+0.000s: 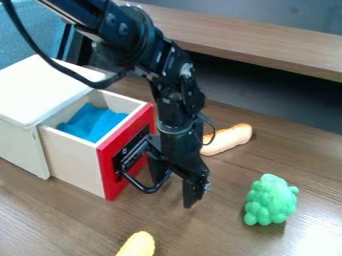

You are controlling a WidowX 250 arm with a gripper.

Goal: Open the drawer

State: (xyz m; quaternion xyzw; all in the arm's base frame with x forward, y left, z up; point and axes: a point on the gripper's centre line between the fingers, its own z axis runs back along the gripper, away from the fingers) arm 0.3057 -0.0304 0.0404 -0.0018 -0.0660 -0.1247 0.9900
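Note:
The black gripper point(175, 186) hangs at the drawer's front right side, pointing down, with its two fingers apart. One finger is at the black handle point(148, 189), apparently inside its loop; the other stands to the right, outside it. The drawer point(73, 165) has a red front point(109, 172) and pale wooden sides, and it stands partly out of the white box point(40, 95). Blue cloth point(93, 121) lies inside. Part of the red front's right edge is hidden behind the arm.
A green bumpy toy point(270, 200) stands on the wooden table point(220, 230) at the right. A tan, bread-like toy point(228, 139) lies just behind the gripper. The tip of a yellow toy point(138, 245) shows at the bottom edge. A wooden ledge point(247, 41) runs across the back.

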